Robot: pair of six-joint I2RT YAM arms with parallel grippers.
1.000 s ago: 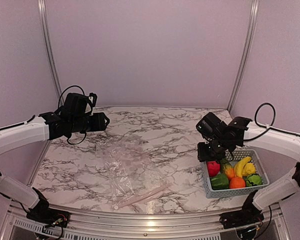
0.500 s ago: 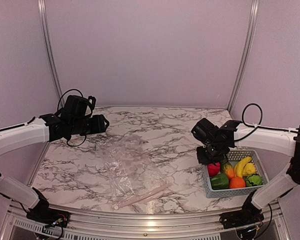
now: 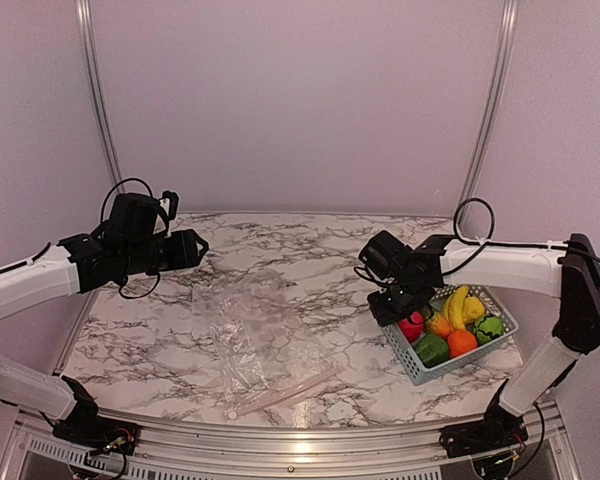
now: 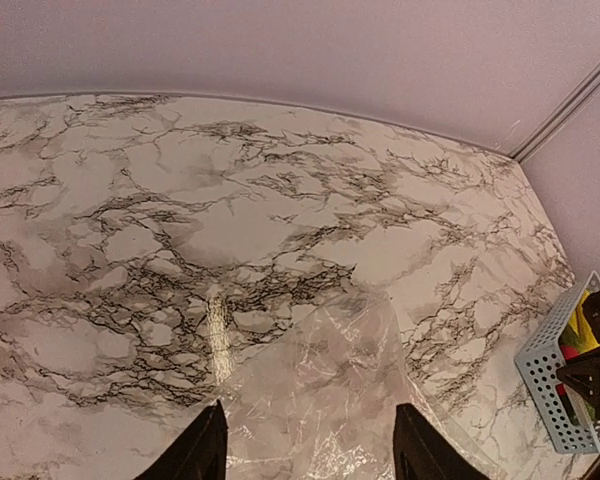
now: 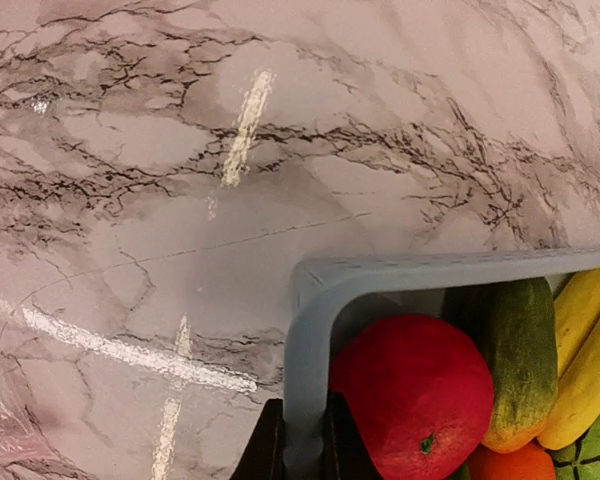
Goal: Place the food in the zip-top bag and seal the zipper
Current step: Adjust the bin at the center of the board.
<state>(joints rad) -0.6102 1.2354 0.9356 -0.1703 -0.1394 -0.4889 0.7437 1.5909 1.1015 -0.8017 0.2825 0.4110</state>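
Note:
The food lies in a grey-blue perforated basket (image 3: 404, 358) at the right: a red apple (image 3: 411, 326), banana (image 3: 458, 303), orange (image 3: 462, 342) and green peppers (image 3: 432, 349). My right gripper (image 3: 390, 306) is shut on the basket's left rim; in the right wrist view its fingertips (image 5: 302, 452) pinch the rim (image 5: 310, 330) beside the apple (image 5: 420, 395). The clear zip-top bag (image 3: 248, 330) lies flat mid-table, its zipper (image 3: 285, 392) at the near edge. My left gripper (image 3: 195, 248) is open and empty above the bag's far end (image 4: 350, 400).
The marble table has a metal rail along its near edge (image 3: 300, 435). Purple walls enclose the back and sides. The basket's corner (image 4: 552, 365) shows at the right edge of the left wrist view.
My right gripper has dragged the basket left toward the table's middle and turned it. My left arm has drifted slightly left.

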